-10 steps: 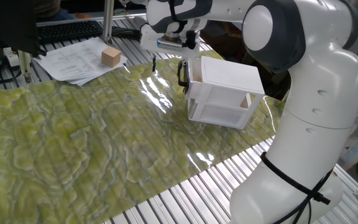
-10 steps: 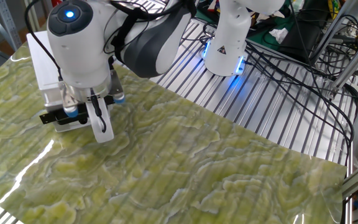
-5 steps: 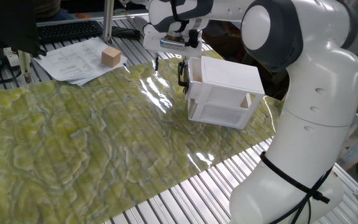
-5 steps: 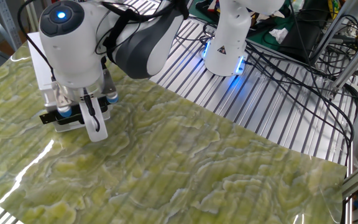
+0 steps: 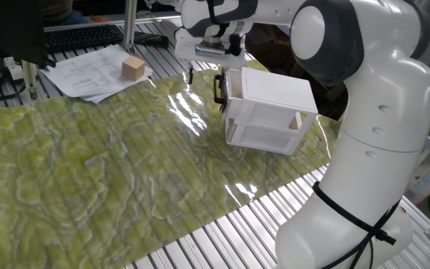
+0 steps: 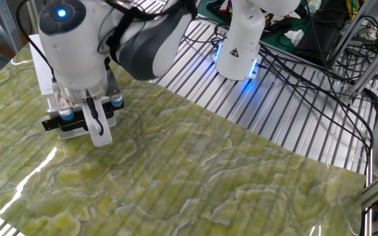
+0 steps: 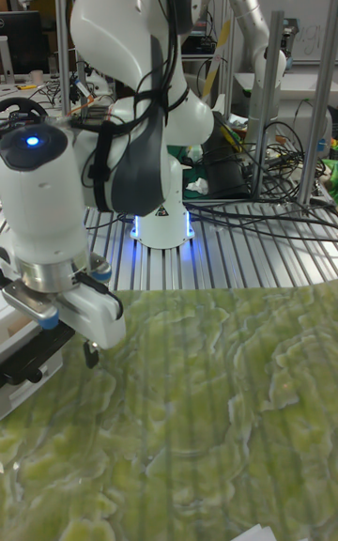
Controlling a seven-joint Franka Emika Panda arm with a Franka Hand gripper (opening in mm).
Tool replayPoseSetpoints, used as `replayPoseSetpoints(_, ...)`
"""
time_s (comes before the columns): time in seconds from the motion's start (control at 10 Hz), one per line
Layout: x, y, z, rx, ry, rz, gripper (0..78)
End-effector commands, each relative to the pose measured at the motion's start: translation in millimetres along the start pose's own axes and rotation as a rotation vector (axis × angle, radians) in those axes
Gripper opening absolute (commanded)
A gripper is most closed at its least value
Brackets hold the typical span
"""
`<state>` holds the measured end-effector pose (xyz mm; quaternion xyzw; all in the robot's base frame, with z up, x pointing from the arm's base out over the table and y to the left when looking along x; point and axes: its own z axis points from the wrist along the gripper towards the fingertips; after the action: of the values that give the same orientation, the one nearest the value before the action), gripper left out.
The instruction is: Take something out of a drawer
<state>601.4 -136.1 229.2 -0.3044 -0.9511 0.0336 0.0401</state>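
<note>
The white cabinet (image 5: 271, 101) stands on the green mat, its drawer (image 5: 228, 101) facing left with the black bar handle (image 5: 219, 88) on its front. The drawer looks pulled out a little, and a pale tan patch in its open top may be the small cube (image 5: 237, 93). My gripper (image 5: 204, 73) hangs open just in front of the handle, one thin finger (image 5: 190, 75) left of it. In the other fixed view the gripper (image 6: 84, 124) is at the handle (image 6: 56, 122), its white body (image 6: 100, 130) in front of the bar. The tall view shows the gripper (image 7: 66, 348) low at left.
A bigger tan wooden block (image 5: 133, 67) lies on papers (image 5: 92, 71) at the back left, beyond the green mat (image 5: 110, 172). A keyboard (image 5: 80, 36) is behind them. The robot base (image 6: 241, 46) and cables (image 6: 307, 72) stand on the slatted metal table.
The gripper has moved a little closer to the cabinet's drawer front and handle. The cabinet and the tan block have stayed put.
</note>
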Motion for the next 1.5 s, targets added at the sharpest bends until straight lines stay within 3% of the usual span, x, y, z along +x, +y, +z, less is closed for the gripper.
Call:
replayPoseSetpoints(0.1,0.9,-12.1,-25.9,0.004,0.013,-0.008,77.4)
replayPoseSetpoints(0.4,0.1,-19.1,-30.1,0.008,0.012,-0.025,77.4)
replayPoseSetpoints(0.8,-12.3,-38.4,-15.3,0.007,0.003,-0.072,77.4)
replayPoseSetpoints(1.5,-15.5,-38.5,0.4,-0.016,-0.003,-0.079,77.4)
